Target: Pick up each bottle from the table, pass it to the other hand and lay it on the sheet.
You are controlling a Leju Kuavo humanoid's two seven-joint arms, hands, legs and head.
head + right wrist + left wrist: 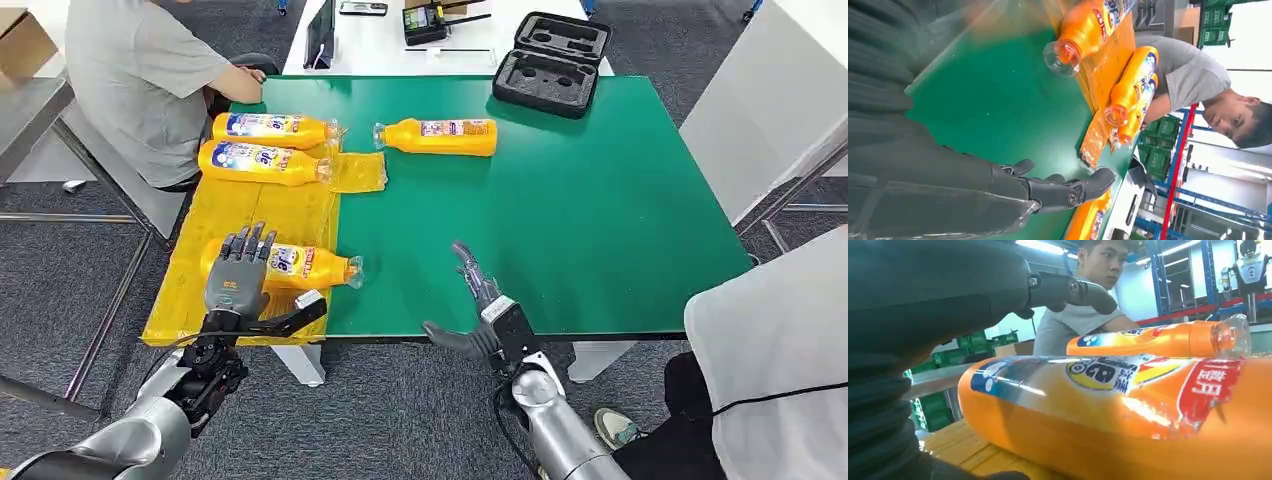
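On yellow sheet (250, 215), blue-labelled orange bottle (300, 266) under spread left robot hand (238, 272), right robot hand (480, 300) empty, spread.

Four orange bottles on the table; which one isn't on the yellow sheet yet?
The far bottle, lying alone on the bare green table with its cap pointing toward the yellow sheet. The other three lie on the sheet, one of them under the left hand.

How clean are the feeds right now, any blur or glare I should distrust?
Head view: sharp and evenly lit, with soft shadows. Left wrist view: the nearest bottle looms large, glare streaks its label, and the left hand is a dark blur. Right wrist view: the right hand is soft and the near bottle slightly blurred.
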